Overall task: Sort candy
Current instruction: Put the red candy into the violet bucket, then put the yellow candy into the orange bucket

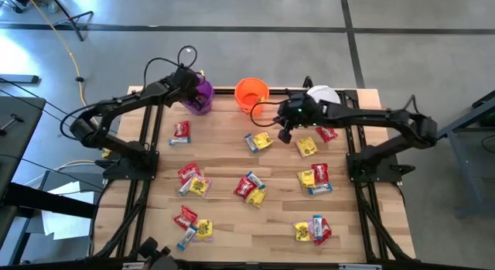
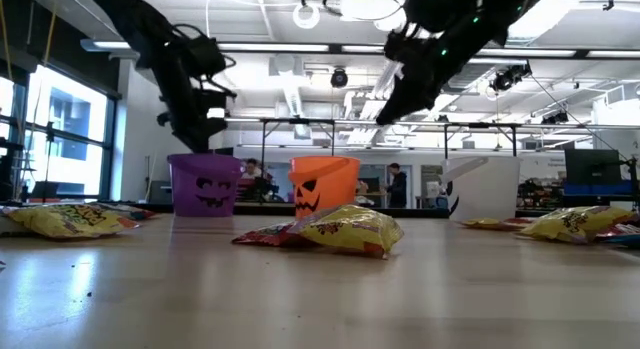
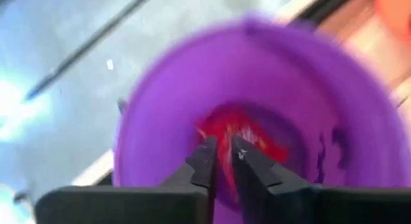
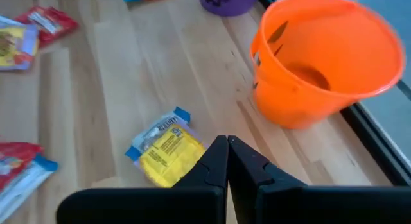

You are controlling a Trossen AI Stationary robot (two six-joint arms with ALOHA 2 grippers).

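High view: the left gripper (image 1: 191,79) hangs over the purple bucket (image 1: 199,96) at upper left of centre; the right gripper (image 1: 285,133) hovers near a yellow packet (image 1: 261,141), while the remaining candy (image 1: 249,188) lies scattered across the wooden table (image 1: 232,231).

Low view: the purple bucket (image 2: 204,184), orange bucket (image 2: 322,185) and white bucket (image 2: 482,188) stand in a row.

Left wrist view: the fingers (image 3: 204,161) are parted a crack above red candy (image 3: 239,132) inside the bucket. Open fully before lifting away, I judge.

Right wrist view: the fingers (image 4: 217,161) are pressed together, empty, beside the yellow packet (image 4: 165,147).
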